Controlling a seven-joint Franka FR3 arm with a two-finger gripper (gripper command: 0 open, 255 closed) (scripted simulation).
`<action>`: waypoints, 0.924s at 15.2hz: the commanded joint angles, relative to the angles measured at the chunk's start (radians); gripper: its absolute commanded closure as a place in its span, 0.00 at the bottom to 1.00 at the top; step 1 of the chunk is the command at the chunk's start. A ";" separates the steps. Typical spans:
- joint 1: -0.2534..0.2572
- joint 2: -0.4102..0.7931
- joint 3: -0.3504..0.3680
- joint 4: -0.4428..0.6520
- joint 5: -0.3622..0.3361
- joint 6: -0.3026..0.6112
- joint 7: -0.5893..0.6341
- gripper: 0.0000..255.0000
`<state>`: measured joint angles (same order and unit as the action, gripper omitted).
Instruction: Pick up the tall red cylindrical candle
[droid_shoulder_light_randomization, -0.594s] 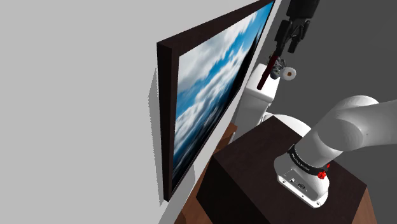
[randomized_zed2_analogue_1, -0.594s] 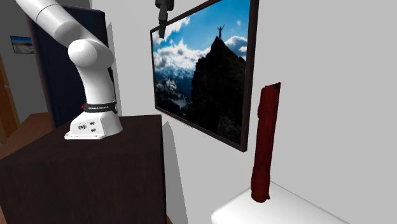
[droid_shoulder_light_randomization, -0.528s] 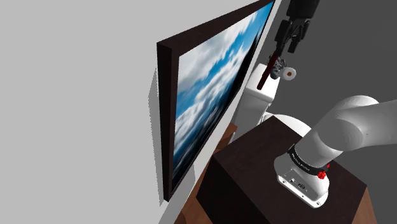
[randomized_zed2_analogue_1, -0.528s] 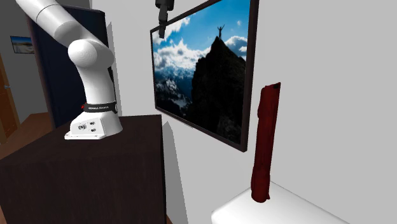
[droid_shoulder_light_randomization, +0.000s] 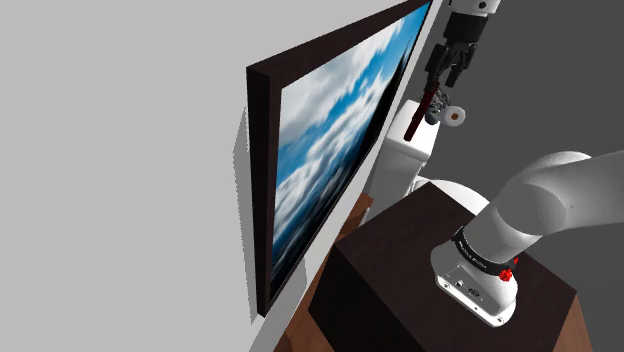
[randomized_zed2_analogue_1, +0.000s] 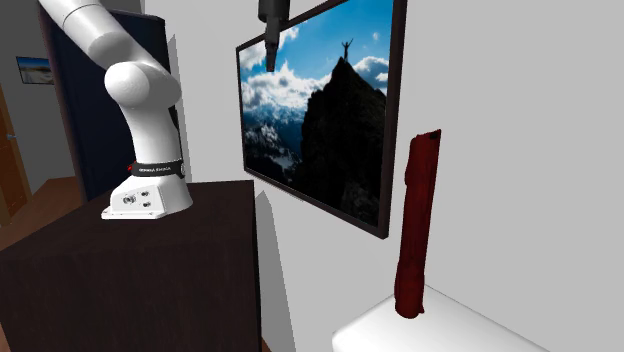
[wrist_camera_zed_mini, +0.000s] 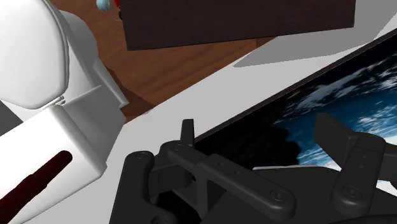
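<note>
- My gripper (wrist_camera_zed_mini: 259, 127) is wide open and holds nothing. In the wrist view its two fingers stand well apart, with nothing between them but the framed picture (randomized_zed2_analogue_1: 320, 120) and the wall (randomized_zed2_analogue_1: 520, 100) behind.
- The red candle (randomized_zed2_analogue_1: 415, 225) stands upright on the lid of the white toilet tank (randomized_zed2_analogue_1: 470, 330). As far as I can judge, it is near the lid's edge against the wall.
- The relation that matters: the candle is lower than the gripper and well apart from it along the wall.
  - In the second exterior view the gripper hangs by the picture's upper corner, and the candle is past the picture's far side.
  - In the wrist view the candle sits off beyond one finger, not in the gap.
- The candle's long axis is vertical, so I judge I need to travel along the wall toward the tank. The fingers should then straddle the shaft from the side or from above, clear of the wall.
- There is only one arm (randomized_zed2_analogue_1: 140, 80), so there is no choice of hand.
- The tank lid is small and smooth, and a tall thin candle could tip if a finger nudges it.
- Around the tank:
  - the toilet seat (wrist_camera_zed_mini: 28, 57) is below the tank;
  - a paper roll (droid_shoulder_light_randomization: 456, 115) is beside the tank;
  - the floor (wrist_camera_zed_mini: 172, 70) is brown wood;
  - my dark stand (randomized_zed2_analogue_1: 130, 280) is close by.
</note>
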<state>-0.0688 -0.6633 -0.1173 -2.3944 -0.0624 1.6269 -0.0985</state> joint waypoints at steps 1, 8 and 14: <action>-0.018 0.041 -0.036 0.010 -0.025 0.053 -0.032 0.00; -0.063 0.197 -0.145 0.046 -0.068 0.237 -0.116 0.00; -0.087 0.359 -0.238 0.121 -0.058 0.378 -0.199 0.00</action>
<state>-0.1529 -0.3341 -0.3401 -2.2916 -0.1253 1.9829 -0.2826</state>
